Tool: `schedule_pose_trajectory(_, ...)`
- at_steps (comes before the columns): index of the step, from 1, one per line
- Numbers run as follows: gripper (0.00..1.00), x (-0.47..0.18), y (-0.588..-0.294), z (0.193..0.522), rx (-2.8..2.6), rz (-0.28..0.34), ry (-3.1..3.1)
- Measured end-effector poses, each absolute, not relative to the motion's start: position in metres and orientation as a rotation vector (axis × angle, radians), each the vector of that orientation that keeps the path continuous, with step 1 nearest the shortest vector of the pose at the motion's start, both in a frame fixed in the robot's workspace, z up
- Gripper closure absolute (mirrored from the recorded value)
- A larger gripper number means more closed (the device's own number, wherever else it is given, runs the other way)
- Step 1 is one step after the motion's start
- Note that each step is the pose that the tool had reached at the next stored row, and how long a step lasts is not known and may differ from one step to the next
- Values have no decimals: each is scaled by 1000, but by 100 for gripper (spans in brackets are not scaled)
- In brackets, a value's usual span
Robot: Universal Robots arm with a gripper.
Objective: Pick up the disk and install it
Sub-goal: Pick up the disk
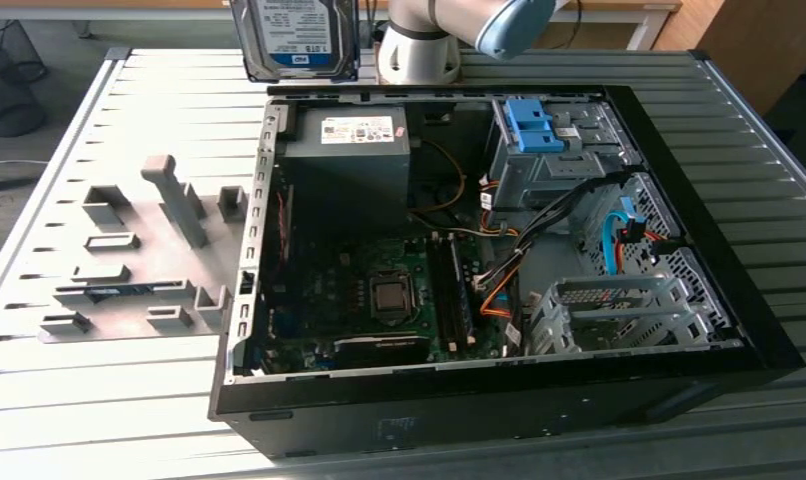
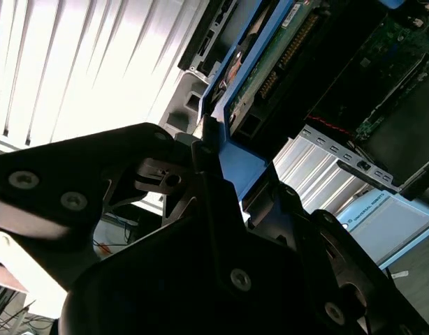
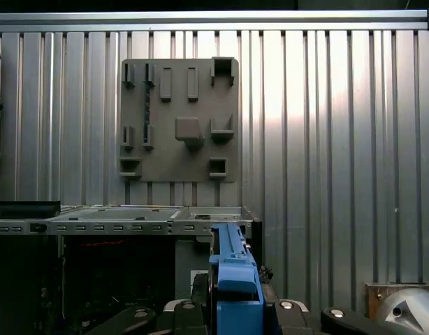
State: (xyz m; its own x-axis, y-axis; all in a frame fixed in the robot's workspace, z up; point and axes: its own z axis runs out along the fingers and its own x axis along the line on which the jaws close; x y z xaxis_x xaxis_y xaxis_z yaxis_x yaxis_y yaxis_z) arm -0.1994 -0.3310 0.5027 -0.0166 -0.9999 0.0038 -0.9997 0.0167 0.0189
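Silver metal with a white-and-blue label, the disk [image 1: 296, 38] hangs at the upper edge of the exterior view, label toward the camera, beyond the far wall of the case [image 1: 510, 405] and outside it. It sits just to the exterior view's left of the arm [image 1: 430, 40]. In both wrist views the gripper [image 2: 235, 178] [image 3: 235, 307] has its jaws closed on the disk's blue rail [image 3: 235, 276], and the second wrist view shows the green board on the disk's underside [image 2: 267, 59]. The case lies open on the table [image 1: 56, 400], with a dark grey box [image 1: 350, 170] and a blue latch [image 1: 530, 125] inside. A grey plate [image 1: 136, 290] of slots lies beside the case, on the exterior view's left.
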Motion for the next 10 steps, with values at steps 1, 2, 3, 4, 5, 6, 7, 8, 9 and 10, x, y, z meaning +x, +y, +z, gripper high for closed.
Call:
schedule_pose_trajectory(1,64,-199,-331,503,2192,-17,-2228)
schedule_pose_trajectory(2,64,-199,-331,503,2192,-17,-2228)
schedule_pose_trajectory(3,64,-199,-331,503,2192,-17,-2228)
schedule_pose_trajectory(4,64,-199,-331,503,2192,-17,-2228)
schedule_pose_trajectory(5,64,-199,-331,503,2192,-17,-2228)
schedule_pose_trajectory(6,64,-199,-331,503,2192,-17,-2228)
schedule_pose_trajectory(7,64,-199,-331,503,2192,-17,-2228)
schedule_pose_trajectory(8,64,-199,-331,503,2192,-17,-2228)
schedule_pose_trajectory(9,64,-199,-331,503,2192,-17,-2228)
schedule_pose_trajectory(10,64,-198,-331,503,2192,-17,-2228)
